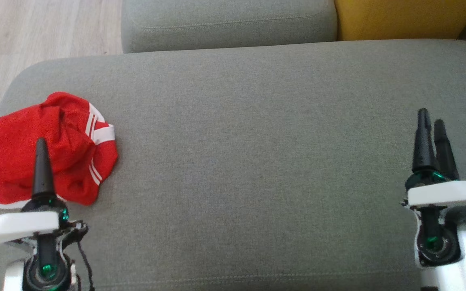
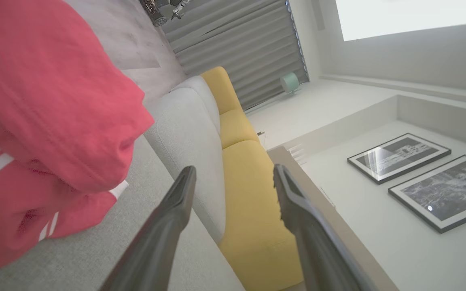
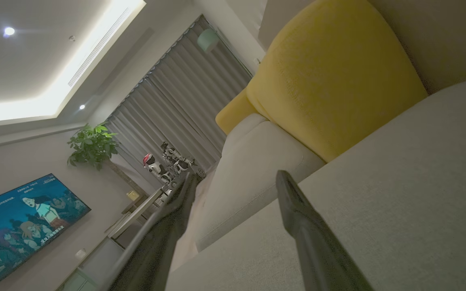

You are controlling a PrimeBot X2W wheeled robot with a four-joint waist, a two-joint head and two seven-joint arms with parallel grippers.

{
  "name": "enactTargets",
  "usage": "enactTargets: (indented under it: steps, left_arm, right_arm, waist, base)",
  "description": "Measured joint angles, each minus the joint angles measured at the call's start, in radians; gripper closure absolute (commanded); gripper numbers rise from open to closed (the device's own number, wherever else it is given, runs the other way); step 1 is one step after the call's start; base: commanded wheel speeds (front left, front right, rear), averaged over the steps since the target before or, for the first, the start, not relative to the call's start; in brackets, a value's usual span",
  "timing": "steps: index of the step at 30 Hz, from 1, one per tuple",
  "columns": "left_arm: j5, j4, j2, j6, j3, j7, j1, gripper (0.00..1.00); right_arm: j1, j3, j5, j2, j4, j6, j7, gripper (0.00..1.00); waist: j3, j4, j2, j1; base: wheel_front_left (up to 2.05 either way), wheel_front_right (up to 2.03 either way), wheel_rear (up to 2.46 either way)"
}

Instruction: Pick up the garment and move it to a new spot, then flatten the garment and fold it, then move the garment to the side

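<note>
Item 1, garment (image 1: 69, 141): a red piece with white stripes and a white edge band, lying crumpled in a heap on the grey seat cushion (image 1: 257, 141) of a sofa. It sits at the far left end of the cushion in the head view, close to the rounded corner, with wooden floor (image 1: 34, 28) beyond.

Item 2, orientation: the heap is wider than it is deep. Its long axis runs left to right across the head view, along the cushion's length. The striped portion faces right, toward the cushion's middle; a white band follows the lower left edge. Which end is top or bottom of the garment cannot be told, as it is bunched.

Item 3, left gripper (image 2: 235, 169): jaws spread wide with nothing between them. In the left wrist view the garment (image 2: 55, 121) lies to the left of the jaws, near but apart. In the head view one jaw crosses in front of the heap's lower middle; contact cannot be confirmed.

Item 4, right gripper (image 1: 431, 117): over the cushion's right end, well apart from the garment. Jaws wide open and holding nothing, as the right wrist view also shows.

Item 5, surroundings: grey back cushion (image 1: 229, 24) and yellow cushion (image 1: 403, 18) behind the seat.
</note>
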Motion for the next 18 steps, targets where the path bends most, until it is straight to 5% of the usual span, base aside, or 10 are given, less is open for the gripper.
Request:
enactTargets:
  steps: [18]
  left_arm:
    - [0.476,-0.103,0.002,0.036,-0.191,-0.049,0.002,0.0]
  right_arm:
    - [-0.01,0.108,-0.317,-0.012,-0.021,0.0,-0.053,0.0]
  waist:
    - [0.014,-0.007,0.0,0.0]
  base:
    - [0.0,0.0,0.0]
